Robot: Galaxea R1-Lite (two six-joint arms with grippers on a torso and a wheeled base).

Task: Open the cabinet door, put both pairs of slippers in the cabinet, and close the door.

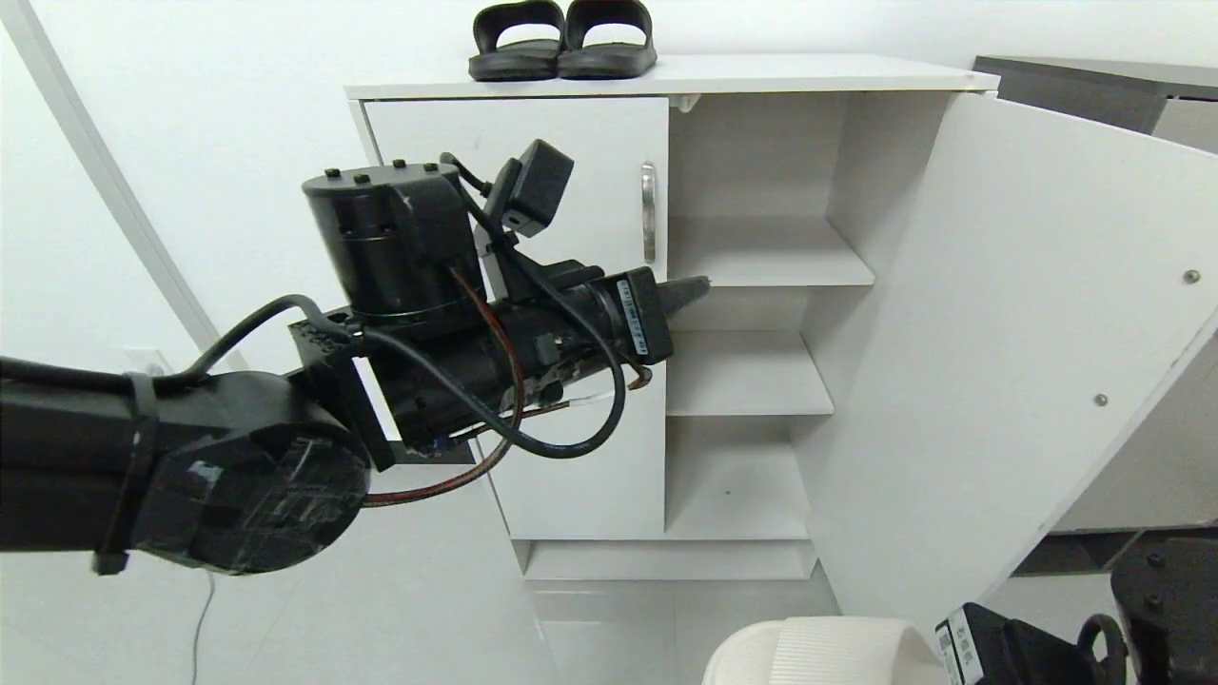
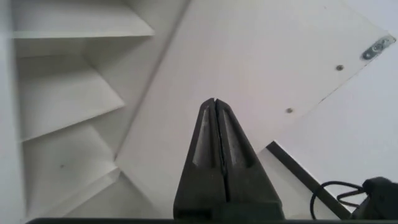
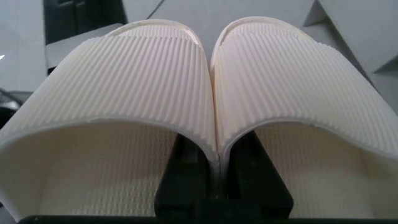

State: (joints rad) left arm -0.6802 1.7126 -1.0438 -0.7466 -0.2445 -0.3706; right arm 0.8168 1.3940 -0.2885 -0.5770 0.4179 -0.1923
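Cabinet (image 1: 809, 71): white, standing on the floor against the wall. The left door (image 1: 533, 152) is shut, with a metal handle (image 1: 648, 211) upright at its inner edge. The right door (image 1: 999, 362) is swung wide open, its inner face showing in the left wrist view (image 2: 261, 68). The open half has an upper shelf (image 1: 771, 257), a middle shelf (image 1: 747, 376) and a bottom compartment (image 1: 733, 495); no slippers lie on any of them.

Black slippers (image 1: 561, 38): a pair side by side on the cabinet top, above the shut door, toes to the wall.

White slippers (image 1: 818, 652): a ribbed pair low in the head view, in front of the cabinet and below the open door's lower edge. In the right wrist view they sit side by side (image 3: 155, 81), straps touching along the middle.

Left gripper (image 1: 695, 285): raised in front of the cabinet, tip just past the shut door's edge, below the handle, at the height of the gap between the upper and middle shelves. Its jaws are pressed together with nothing between them (image 2: 214, 109).

Right gripper (image 3: 214, 177): jaws pinching the two adjoining strap walls of the white slippers, holding the pair as one.
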